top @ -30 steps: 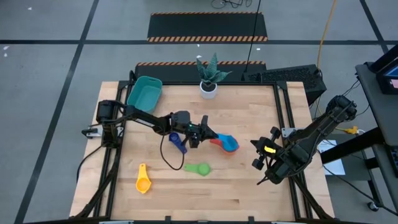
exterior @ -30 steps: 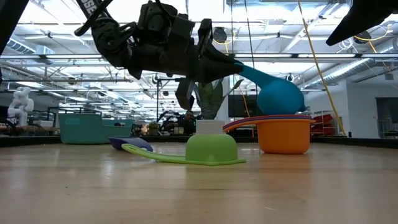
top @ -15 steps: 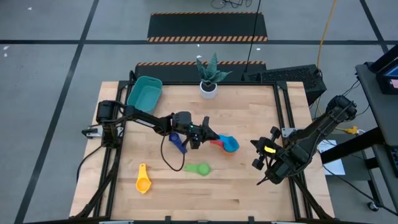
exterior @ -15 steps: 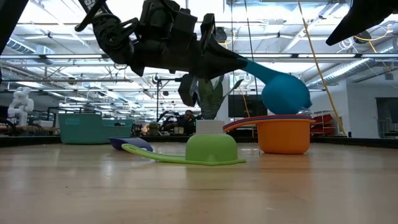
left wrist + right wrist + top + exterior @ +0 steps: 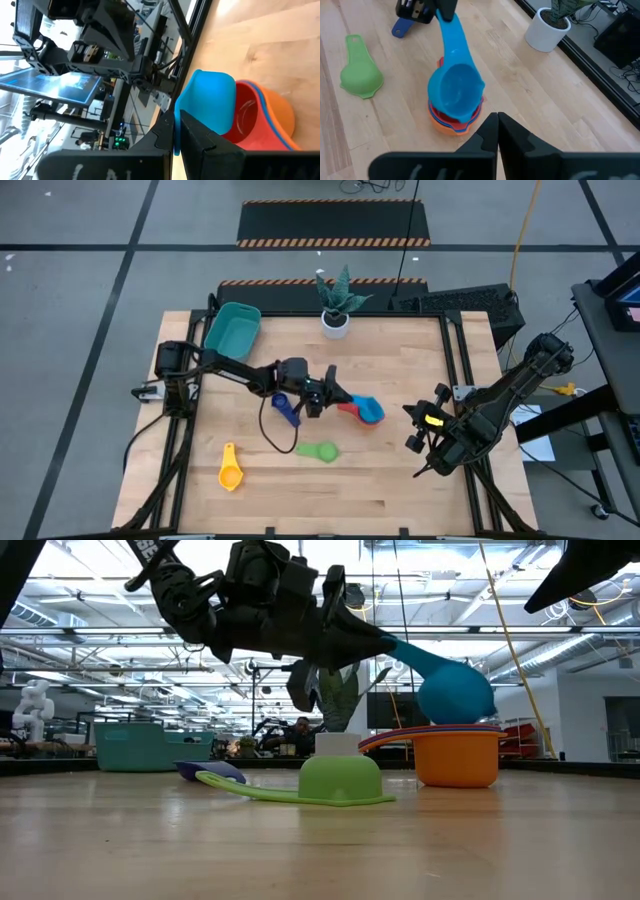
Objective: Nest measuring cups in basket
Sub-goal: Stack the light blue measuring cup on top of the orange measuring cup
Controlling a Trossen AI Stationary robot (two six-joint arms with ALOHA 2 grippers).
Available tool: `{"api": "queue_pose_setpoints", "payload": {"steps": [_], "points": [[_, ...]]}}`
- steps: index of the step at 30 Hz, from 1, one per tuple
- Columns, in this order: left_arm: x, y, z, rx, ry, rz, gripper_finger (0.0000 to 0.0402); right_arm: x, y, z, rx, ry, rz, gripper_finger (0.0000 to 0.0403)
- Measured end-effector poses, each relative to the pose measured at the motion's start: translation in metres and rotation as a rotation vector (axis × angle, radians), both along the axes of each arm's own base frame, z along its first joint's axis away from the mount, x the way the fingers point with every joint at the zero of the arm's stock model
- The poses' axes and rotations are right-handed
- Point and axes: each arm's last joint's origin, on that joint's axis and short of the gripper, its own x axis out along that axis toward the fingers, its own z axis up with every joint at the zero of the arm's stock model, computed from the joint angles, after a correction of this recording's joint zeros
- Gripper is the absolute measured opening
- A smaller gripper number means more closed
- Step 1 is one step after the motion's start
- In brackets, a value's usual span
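Note:
My left gripper [image 5: 333,396] is over the table's middle, shut on a light blue measuring cup [image 5: 370,411]. The cup's bowl [image 5: 456,690] hangs just over a stack of nested cups [image 5: 456,755]: orange outermost, with blue and red inside. Whether the bowl touches the stack, I cannot tell. A green cup [image 5: 320,451] lies bowl-down on the table, and a dark blue cup [image 5: 286,408] lies under the left arm. A yellow cup [image 5: 230,471] lies near the front left. The teal basket [image 5: 232,329] stands at the far left corner. My right gripper [image 5: 497,125] waits shut at the right edge. My left gripper pinches the free end of the light blue cup's handle [image 5: 451,30] between its two fingers. The fingers come from the table's left, slanting slightly down, in line with the handle. The cup is lifted off the table, its bowl [image 5: 207,102] out beyond the fingertips over the red cup [image 5: 246,116].
A white plant pot [image 5: 336,322] stands at the far edge, right of the basket. A black cable [image 5: 268,428] hangs in a loop under the left arm. Bare wood lies at the near side and between the stack and the right arm [image 5: 470,425].
My left gripper has kept its hold on the light blue cup. The bowl shifted a little to the right, at about the same height. Nothing else on the table has moved.

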Motion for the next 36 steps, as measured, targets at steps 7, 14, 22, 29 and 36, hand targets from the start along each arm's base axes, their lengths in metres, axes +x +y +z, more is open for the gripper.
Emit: {"api": "queue_pose_setpoints", "payload": {"steps": [7,14,22,29,36], "points": [[0.004,-0.001,-0.011,0.001,0.029,-0.004,0.0021,0.000,0.000,0.000,0.000,-0.001,0.000,0.0000],[0.006,-0.002,-0.014,-0.003,0.011,-0.004,0.0022,-0.001,-0.001,0.002,0.012,-0.009,0.001,0.0000],[0.005,0.003,-0.014,-0.023,0.021,-0.005,0.0033,-0.001,-0.001,0.003,0.021,-0.016,0.001,0.0000],[0.004,0.011,-0.014,-0.106,0.040,0.027,0.0130,-0.001,0.000,0.003,0.027,-0.022,0.002,0.0000],[0.005,0.019,-0.014,-0.158,0.049,0.156,0.0228,0.000,0.000,0.003,0.033,-0.026,0.004,0.0000]]}}
